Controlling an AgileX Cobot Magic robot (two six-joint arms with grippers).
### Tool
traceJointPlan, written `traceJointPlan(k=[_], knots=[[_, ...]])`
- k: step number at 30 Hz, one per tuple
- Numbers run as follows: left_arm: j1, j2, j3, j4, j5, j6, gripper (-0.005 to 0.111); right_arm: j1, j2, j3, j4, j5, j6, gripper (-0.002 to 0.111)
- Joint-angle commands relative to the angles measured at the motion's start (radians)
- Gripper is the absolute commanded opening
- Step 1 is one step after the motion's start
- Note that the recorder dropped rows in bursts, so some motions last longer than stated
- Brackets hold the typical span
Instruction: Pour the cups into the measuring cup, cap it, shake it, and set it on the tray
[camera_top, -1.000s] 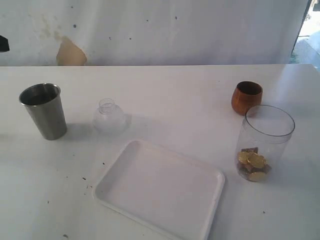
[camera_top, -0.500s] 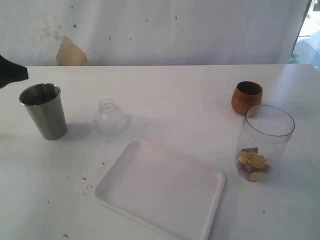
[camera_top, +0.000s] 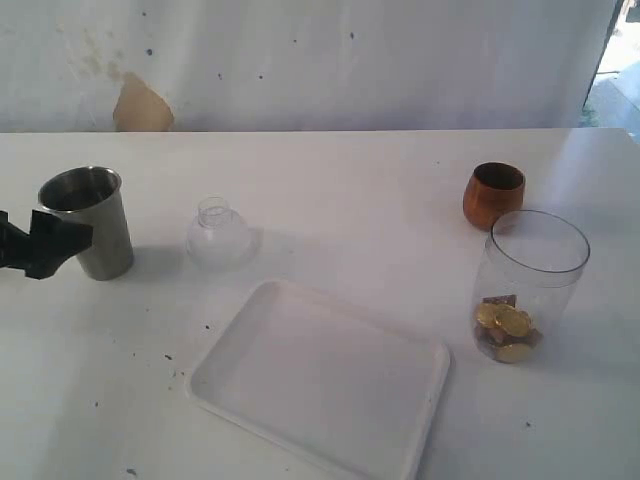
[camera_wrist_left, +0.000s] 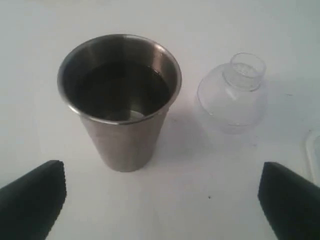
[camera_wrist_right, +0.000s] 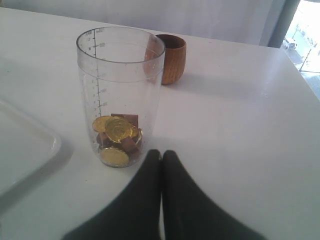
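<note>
1. white table (camera_top: 330, 170) — a few dark specks (camera_top: 168, 357) at its front left.
2. left: steel tumbler (camera_top: 100, 235), clear dome lid (camera_top: 218, 236) near it.
3. front middle: white tray (camera_top: 320, 375).
4. right: wooden cup (camera_top: 493, 195) and measuring cup (camera_top: 527, 275) — both upright.

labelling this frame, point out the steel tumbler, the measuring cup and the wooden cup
steel tumbler (camera_wrist_left: 124, 145), left wrist view, outer wall below the rim
measuring cup (camera_wrist_right: 120, 85), right wrist view, clear front wall
wooden cup (camera_top: 492, 208), exterior view, front of its side
</note>
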Motion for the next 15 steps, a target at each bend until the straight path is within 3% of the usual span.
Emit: traceJointPlan(k=[1, 7, 15], knots=[[-0.004, 0.06, 0.009, -0.02, 0.006, -0.025, 0.105, -0.001, -0.007, 0.004, 0.003, -0.009, -0.004, 0.0], [-0.004, 0.165, 0.015, -0.02, -0.006, -0.004, 0.105, -0.001, -0.007, 0.004, 0.003, -0.009, -0.004, 0.0], [-0.004, 0.031, 0.015, -0.02, -0.408, -0.077, 0.105, -0.001, -0.007, 0.004, 0.003, -0.009, -0.004, 0.0]])
